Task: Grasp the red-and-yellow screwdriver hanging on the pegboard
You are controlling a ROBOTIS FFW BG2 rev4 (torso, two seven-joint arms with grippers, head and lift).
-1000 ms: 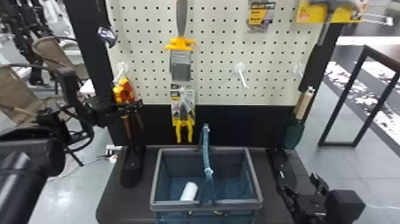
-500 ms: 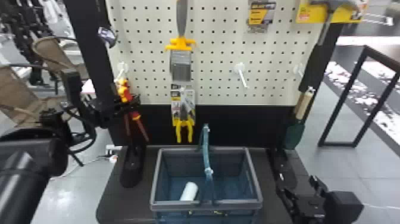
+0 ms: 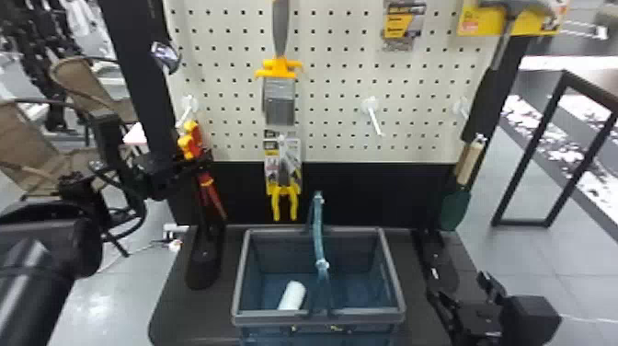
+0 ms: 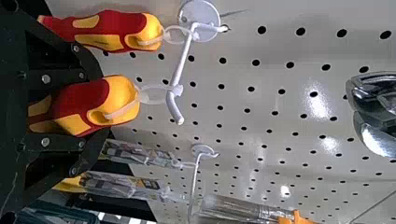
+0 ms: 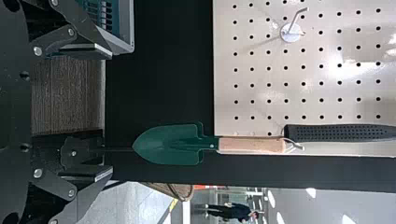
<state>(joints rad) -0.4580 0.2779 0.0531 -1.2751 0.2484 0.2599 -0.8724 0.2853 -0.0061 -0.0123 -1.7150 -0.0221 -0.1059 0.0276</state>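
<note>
The red-and-yellow screwdriver (image 4: 88, 105), left of centre in my head view at the pegboard's (image 3: 331, 69) left edge, hangs handle-up and shaft-down, looped on the white hook (image 4: 180, 88), its handle clamped in my nearer left gripper (image 3: 195, 158), while the right gripper (image 3: 462, 301) waits open, lower right.

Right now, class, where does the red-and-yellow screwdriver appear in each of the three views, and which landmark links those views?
Head view: the red-and-yellow screwdriver hangs at the pegboard's left edge, handle up.
Left wrist view: the nearer, larger of two such handles, looped to the white hook.
Right wrist view: faces the pegboard's other end, beside the green trowel.
Shared landmark: the pegboard.
</note>
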